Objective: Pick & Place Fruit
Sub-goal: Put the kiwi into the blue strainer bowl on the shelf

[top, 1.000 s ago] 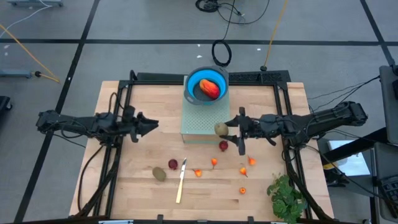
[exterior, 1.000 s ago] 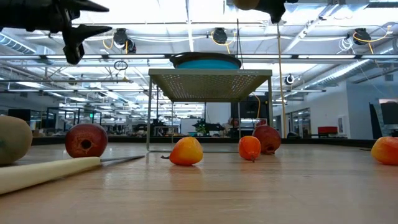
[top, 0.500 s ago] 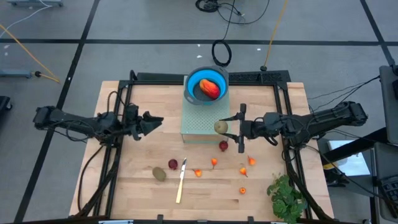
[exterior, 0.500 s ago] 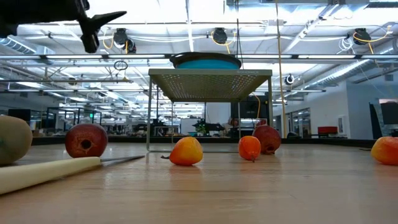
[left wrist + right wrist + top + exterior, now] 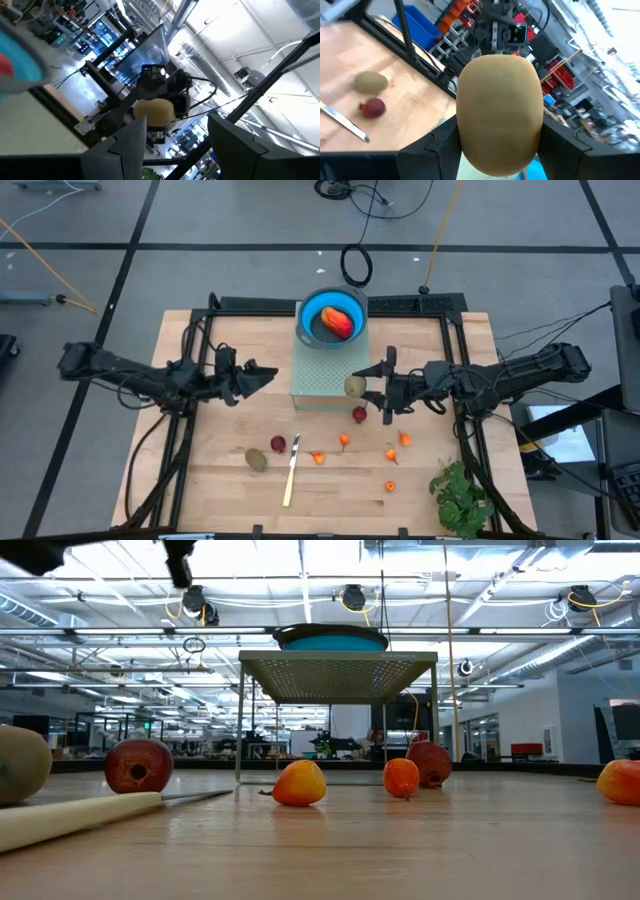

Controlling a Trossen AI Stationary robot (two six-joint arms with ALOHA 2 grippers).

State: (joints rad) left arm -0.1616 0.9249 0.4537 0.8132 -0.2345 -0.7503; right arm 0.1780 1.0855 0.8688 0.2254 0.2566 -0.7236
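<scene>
Above the pale perforated stand (image 5: pixel 318 376), right gripper (image 5: pixel 368 384) clamped on an olive-brown kiwi-like oval (image 5: pixel 354 386), mid-carry; next, pass to the other gripper (left gripper (image 5: pixel 266 372) empty, parted).

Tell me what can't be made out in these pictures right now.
- Bowl contents: low view, hidden by its rim and the raised stand.
- Right gripper: low view, cut off at the top edge.
- Right gripper's fingertips: right wrist view, hidden behind the kiwi it holds.
- Small orange pieces: high view, too small to identify.
</scene>
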